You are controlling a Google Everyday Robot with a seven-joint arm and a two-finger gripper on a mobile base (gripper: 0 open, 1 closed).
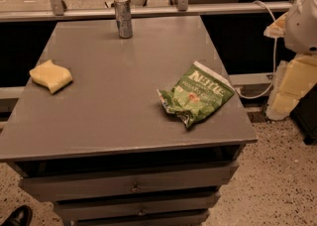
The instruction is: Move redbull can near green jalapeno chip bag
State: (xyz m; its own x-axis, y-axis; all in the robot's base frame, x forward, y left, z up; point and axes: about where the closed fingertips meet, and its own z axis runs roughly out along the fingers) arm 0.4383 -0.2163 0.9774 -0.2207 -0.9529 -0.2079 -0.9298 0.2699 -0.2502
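The redbull can [123, 17] stands upright at the far edge of the grey table [114, 116], a little left of the middle. The green jalapeno chip bag [196, 94] lies crumpled flat on the right side of the table, near the front right. The can and the bag are far apart. My open gripper, with its white rounded body, shows at the right edge of the picture, beyond the table's right side.
A pale yellow sponge-like lump [51, 76] lies at the table's left edge. The table has drawers [133, 185] in front. A rail [148, 11] runs behind the table. The pale fingers of my gripper and a cable are in view at right. A black shoe [16, 216] is at bottom left.
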